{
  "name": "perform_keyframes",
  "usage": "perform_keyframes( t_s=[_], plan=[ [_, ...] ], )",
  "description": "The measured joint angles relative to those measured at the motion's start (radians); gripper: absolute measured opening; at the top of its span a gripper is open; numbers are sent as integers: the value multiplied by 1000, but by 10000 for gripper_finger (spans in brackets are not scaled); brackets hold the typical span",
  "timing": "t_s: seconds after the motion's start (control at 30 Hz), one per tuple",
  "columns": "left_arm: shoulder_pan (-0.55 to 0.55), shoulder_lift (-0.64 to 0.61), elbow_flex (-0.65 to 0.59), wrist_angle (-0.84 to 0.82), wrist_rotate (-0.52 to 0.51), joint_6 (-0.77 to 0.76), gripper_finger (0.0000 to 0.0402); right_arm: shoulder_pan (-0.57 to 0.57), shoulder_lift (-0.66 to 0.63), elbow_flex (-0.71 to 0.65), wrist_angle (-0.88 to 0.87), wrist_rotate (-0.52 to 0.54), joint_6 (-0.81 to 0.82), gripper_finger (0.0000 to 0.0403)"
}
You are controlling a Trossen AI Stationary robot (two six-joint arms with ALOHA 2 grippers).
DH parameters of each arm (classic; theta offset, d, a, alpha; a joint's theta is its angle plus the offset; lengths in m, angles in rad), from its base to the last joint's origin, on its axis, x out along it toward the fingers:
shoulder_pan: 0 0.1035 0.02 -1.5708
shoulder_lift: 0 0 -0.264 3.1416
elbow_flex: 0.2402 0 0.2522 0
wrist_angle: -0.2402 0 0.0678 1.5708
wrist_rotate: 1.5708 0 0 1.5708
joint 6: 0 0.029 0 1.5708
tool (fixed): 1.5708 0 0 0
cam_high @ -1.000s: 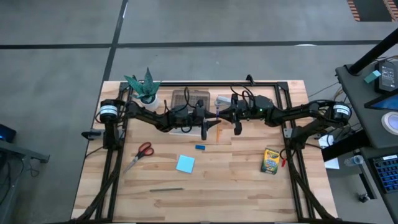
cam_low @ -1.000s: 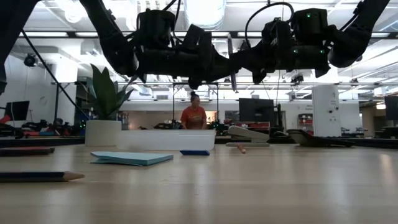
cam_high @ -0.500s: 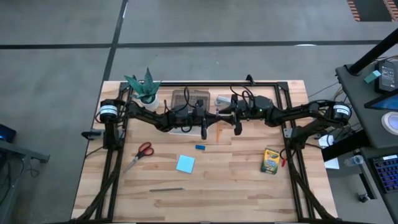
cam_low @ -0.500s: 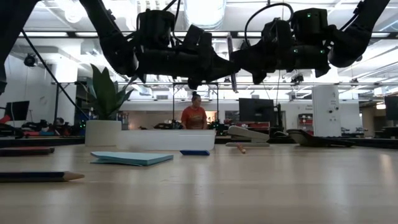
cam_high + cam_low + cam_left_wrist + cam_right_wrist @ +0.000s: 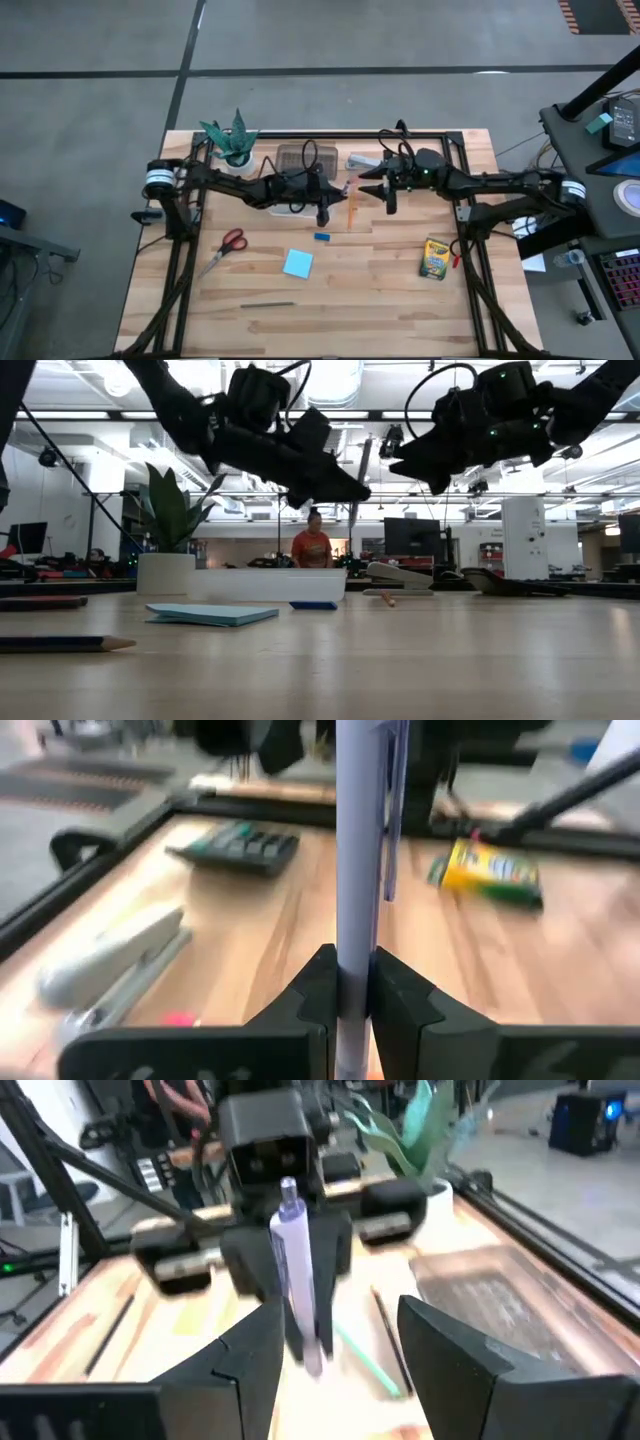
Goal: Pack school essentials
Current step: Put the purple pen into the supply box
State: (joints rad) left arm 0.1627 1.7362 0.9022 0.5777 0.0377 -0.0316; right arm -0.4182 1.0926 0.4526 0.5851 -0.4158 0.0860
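1. Slim lilac-blue plastic pen (image 5: 356, 870): I see it pinched upright in my left gripper (image 5: 346, 982), raised over the wooden table's (image 5: 380, 300) middle.
2. My right gripper (image 5: 325, 1345) faces it nearby, fingers spread, empty.

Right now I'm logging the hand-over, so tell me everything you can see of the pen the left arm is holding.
The pen is a slim, pale lilac-blue barrel, plastic by its look, with a clip along one side. The left gripper is shut on its lower part, holding it clear of the table. The right gripper, fingers open, faces it without touching.
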Motion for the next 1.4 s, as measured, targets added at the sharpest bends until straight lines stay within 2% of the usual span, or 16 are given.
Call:
perform_keyframes(
  t_s=[0.2, 0.43, 0.57, 0.7, 0.87, 1.0, 1.4],
  plan=[
    [0, -104, 100, -477, -121, 79, 19, -2, -116, 0, -188, 55, -47, 174],
    [3, -117, 285, -1030, -153, 170, 19, -2, -187, 0, -304, 104, -74, 167],
    [15, -86, 369, -1261, -154, 207, 19, -2, -191, 0, -305, 104, -84, 167],
    [38, -43, 440, -1423, -157, 234, 19, -2, -189, 0, -304, 104, -87, 167],
    [69, 39, 497, -1576, -156, 282, 19, -2, -188, 0, -304, 104, -100, 166],
    [93, 116, 530, -1635, -157, 326, 19, -2, -188, 0, -304, 105, -101, 166],
    [102, 232, 595, -1634, -156, 403, 19, -2, -188, 0, -304, 105, -111, 166]
  ],
)
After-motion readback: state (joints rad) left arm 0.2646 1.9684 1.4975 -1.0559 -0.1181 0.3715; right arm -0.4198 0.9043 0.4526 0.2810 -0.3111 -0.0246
